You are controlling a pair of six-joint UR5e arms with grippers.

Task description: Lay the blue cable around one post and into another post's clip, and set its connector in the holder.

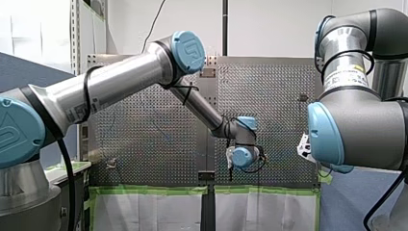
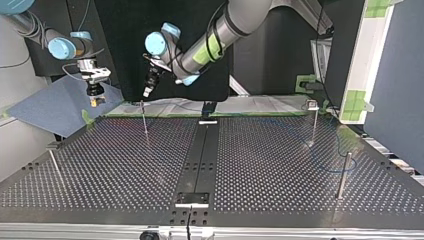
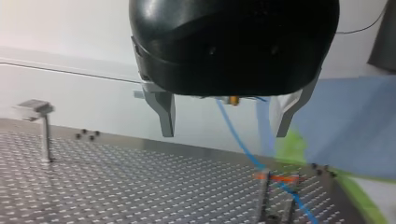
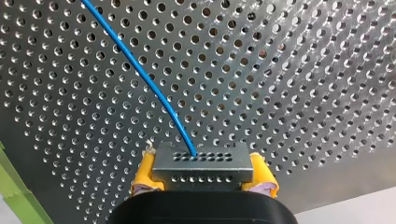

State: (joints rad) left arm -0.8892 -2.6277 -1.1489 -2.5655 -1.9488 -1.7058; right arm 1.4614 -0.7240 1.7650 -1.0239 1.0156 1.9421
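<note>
Grey connector (image 4: 203, 164), right gripper (image 4: 204, 175), table corner (image 4: 327, 175)

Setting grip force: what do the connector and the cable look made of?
Connector: looks like metal, a matte grey block with crisp edges and rows of small drilled holes. Cable: probably plastic-jacketed, with a smooth, even blue surface that bends in a soft curve.

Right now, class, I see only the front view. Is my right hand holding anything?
Observer: Yes. The right wrist view shows your right hand shut on the grey connector, blue cable trailing from it.
Operator: And my left hand?
Observer: Your left hand is open and empty, per its wrist view.
Operator: Where does the cable run?
Observer: Same view: down past a post with an orange clip.
</note>
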